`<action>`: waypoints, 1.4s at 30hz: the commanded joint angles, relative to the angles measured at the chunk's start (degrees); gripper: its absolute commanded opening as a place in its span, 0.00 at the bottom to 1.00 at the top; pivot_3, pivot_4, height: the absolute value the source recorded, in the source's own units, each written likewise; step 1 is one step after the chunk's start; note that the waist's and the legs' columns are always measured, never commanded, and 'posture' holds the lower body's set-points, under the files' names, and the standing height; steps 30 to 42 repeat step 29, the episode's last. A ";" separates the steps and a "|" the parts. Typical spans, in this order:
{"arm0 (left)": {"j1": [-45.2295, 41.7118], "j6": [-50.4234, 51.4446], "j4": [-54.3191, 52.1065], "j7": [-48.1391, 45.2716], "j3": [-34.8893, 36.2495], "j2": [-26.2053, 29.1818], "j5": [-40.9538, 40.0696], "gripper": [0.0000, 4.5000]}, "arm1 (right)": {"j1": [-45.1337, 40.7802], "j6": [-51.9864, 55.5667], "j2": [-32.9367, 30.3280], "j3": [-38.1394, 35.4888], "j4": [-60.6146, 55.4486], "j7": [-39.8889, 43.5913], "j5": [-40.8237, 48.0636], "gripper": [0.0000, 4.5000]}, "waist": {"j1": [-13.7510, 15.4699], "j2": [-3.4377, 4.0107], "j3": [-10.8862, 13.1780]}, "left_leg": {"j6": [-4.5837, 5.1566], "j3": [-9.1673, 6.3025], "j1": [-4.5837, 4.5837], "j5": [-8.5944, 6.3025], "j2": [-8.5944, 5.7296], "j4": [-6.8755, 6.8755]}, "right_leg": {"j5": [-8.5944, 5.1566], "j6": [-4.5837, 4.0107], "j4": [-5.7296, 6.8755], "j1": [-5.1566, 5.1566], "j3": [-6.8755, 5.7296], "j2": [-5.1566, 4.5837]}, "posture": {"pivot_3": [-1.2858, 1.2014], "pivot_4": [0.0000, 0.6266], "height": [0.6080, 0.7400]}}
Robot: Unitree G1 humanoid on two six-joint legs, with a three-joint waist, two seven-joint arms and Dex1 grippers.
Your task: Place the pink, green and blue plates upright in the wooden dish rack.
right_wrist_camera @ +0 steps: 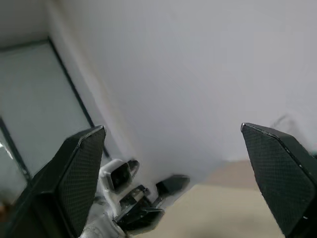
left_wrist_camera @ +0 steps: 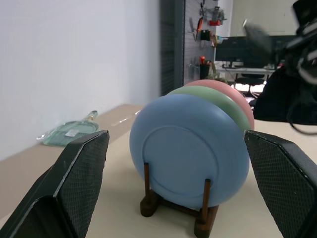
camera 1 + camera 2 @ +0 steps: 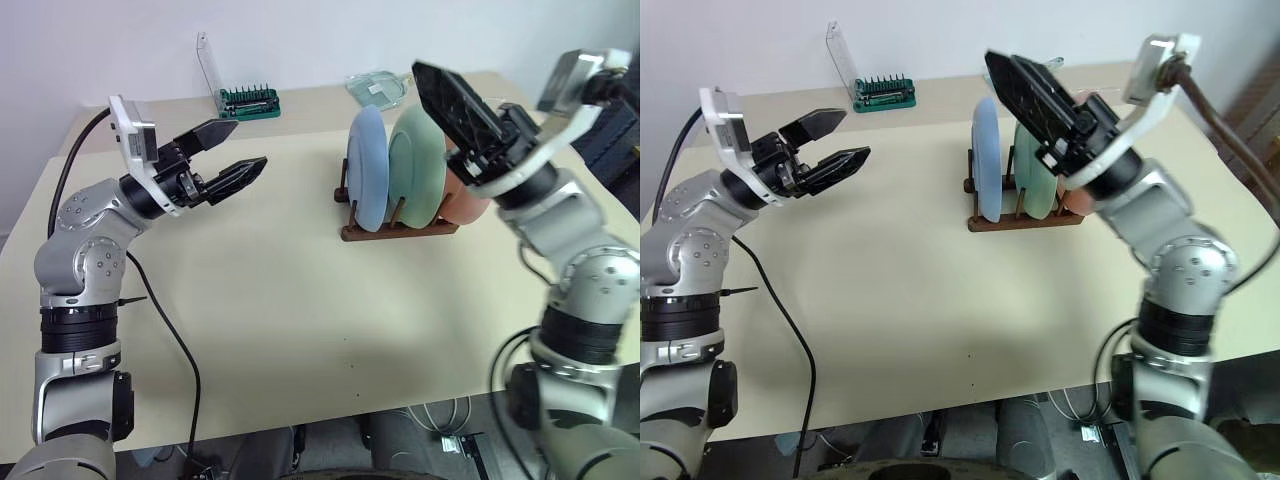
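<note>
With blue plate (image 3: 367,165), green plate (image 3: 417,165) and pink plate (image 3: 467,200) upright in the wooden dish rack (image 3: 398,229), left gripper (image 3: 226,153) and right gripper (image 1: 173,163) both spread empty: racking judged complete, only withdrawal remaining.

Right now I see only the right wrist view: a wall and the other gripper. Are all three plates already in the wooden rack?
Observer: Yes. The blue plate, the green plate and the pink plate all stand upright in the wooden dish rack.
Operator: In which order do they stand?
Observer: Blue is on the side of the left gripper, green is in the middle, and pink is at the far end from it.
Operator: And where is my right gripper compared to the rack?
Observer: The right gripper is open and empty, raised near the pink end of the rack.
</note>
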 commanded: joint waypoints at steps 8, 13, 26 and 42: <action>6.92 -3.87 0.15 -14.30 -5.16 5.48 5.09 1.00 | 19.98 -7.24 -18.50 -7.82 -9.49 32.35 -12.43 0.99 | -0.46 0.03 0.00 | 0.15 0.24 0.09 -0.09 0.32 0.00 | 0.07 -0.08 -0.30 0.15 0.04 0.17 | 0.52 0.24 1.00; 11.45 -12.85 0.54 -19.85 -6.57 7.84 10.06 1.00 | 23.77 -12.42 -14.79 -5.58 -10.79 34.28 -17.32 0.99 | -0.02 0.02 0.01 | 0.09 0.24 0.03 -0.13 0.42 0.03 | 0.13 -0.17 -0.29 0.06 0.01 0.24 | 0.52 0.24 1.00; 20.75 -16.80 -6.75 -17.64 -5.75 8.76 11.58 1.00 | 21.14 -13.97 -11.25 -0.31 -8.25 34.81 -20.55 0.99 | 1.05 0.02 0.01 | 0.08 0.23 0.04 -0.13 0.43 0.07 | 0.14 -0.20 -0.31 0.09 0.00 0.23 | 0.52 0.24 1.00; 20.45 -17.68 -6.13 -16.86 -7.09 7.33 12.43 1.00 | 21.52 -13.23 -12.00 -1.35 -9.28 34.27 -19.79 0.99 | 1.08 0.02 0.01 | 0.07 0.23 0.04 -0.13 0.43 0.06 | 0.14 -0.20 -0.31 0.09 -0.01 0.24 | 0.52 0.24 1.00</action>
